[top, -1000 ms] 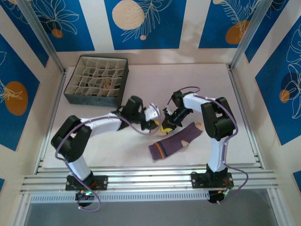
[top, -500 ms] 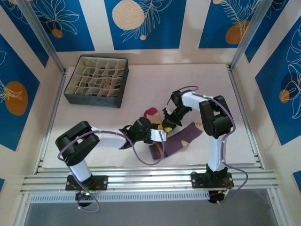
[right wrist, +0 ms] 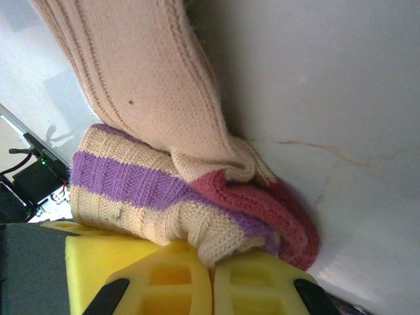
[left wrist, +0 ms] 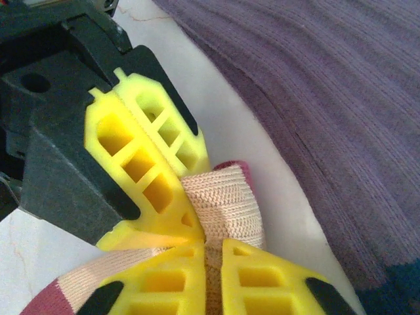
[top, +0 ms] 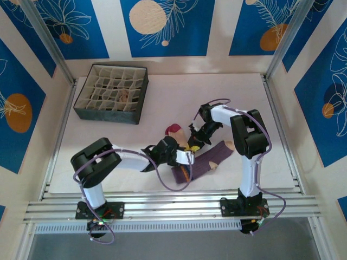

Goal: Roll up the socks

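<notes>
A cream sock (top: 174, 130) with a red toe and purple stripe lies mid-table, bunched between both grippers. My left gripper (top: 188, 154) is shut on a fold of its cream knit (left wrist: 223, 203), fingertips (left wrist: 262, 275) pinched together on the fabric. My right gripper (top: 192, 143) is shut on the striped, red-edged end (right wrist: 197, 197), right next to the left one; its yellow fingers (left wrist: 141, 164) touch the same fold. The purple ribbed sock (top: 206, 161) lies flat just right of the grippers, and its ribbed cloth (left wrist: 328, 98) lies beside the fold.
A dark grid-divided box (top: 111, 114) stands at the back left, with a small tan thing (top: 124, 97) in one cell. Metal rails (top: 173, 206) run along the near edge. The white table (top: 244, 97) stretches to the back and right.
My left gripper came down from over the red toe toward the near side and closed on the cream sock beside the right gripper. The red toe now shows. The right arm has hardly moved.
</notes>
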### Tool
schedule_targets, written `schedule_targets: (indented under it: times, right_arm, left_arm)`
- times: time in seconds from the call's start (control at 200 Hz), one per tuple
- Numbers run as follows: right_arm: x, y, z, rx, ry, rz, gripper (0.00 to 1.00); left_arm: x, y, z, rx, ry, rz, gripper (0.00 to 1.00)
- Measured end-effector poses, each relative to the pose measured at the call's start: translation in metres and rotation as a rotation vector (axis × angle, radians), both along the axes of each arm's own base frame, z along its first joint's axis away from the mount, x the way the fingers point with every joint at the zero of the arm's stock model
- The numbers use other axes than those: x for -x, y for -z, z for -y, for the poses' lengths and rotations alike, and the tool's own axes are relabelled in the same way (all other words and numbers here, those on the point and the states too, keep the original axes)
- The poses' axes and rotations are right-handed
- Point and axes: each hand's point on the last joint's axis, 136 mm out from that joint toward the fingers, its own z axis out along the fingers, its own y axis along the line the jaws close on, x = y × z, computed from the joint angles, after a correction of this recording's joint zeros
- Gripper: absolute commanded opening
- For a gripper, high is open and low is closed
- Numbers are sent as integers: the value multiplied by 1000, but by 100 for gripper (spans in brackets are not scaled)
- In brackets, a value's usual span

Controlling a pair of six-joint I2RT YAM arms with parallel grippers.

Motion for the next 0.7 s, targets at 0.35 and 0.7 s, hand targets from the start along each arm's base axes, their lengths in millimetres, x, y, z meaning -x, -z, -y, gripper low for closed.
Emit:
schedule_targets:
  times: [0.35,0.7]
  right_arm:
    - [0,1,1,-14,-13,19,4]
    - [0,-4,6,-32,-3,93,38]
  left_arm:
    - [-3,4,0,45,-51,-182,17]
    - [-7,0,-2,137,-63,-472,0]
